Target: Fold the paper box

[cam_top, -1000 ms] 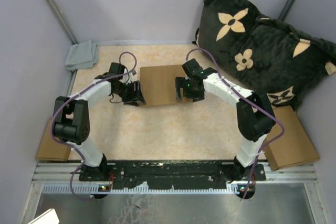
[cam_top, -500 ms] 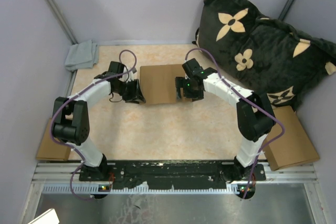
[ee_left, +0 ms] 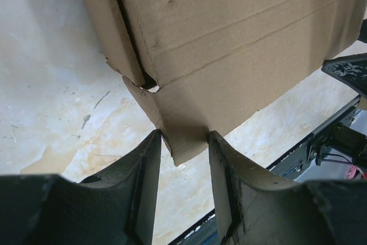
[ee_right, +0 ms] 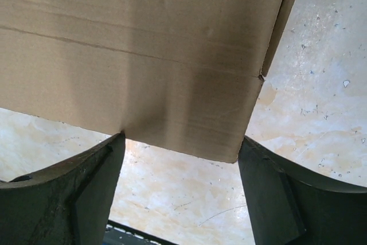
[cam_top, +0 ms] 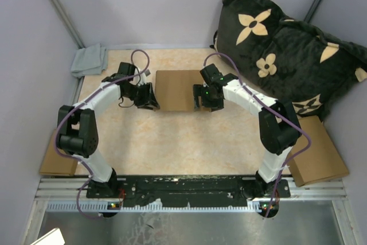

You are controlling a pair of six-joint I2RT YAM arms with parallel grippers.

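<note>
1. Well, your plain brown cardboard paper box lies flat on the tan, marbled table top. It sits in the far middle part, between your two arms.
2. From above it looks like a shallow box with its wide face up.
3. Your left gripper is at the left side of the box, close to the near corner.
4. In the left wrist view, a small corner flap of the box pokes into the gap between the two black fingers.
5. The flap fills that gap from one finger to the other. The fingers seem to touch it on both sides, but you cannot tell from this view if they really squeeze it.
6. Your right gripper is at the right side of the box, also close to the near corner.
7. Its two dark fingers stand wide apart. A corner of the box shows over the gap, and the cardboard runs on past one finger, so they squeeze nothing.
8. A folded grey cloth lies at the far left corner of the table.
9. A big black pillow with tan flowers leans at the far right.
10. Another brown cardboard box sits off the right edge, partly under the pillow.
11. A smaller brown cardboard piece lies off the left edge.
</note>
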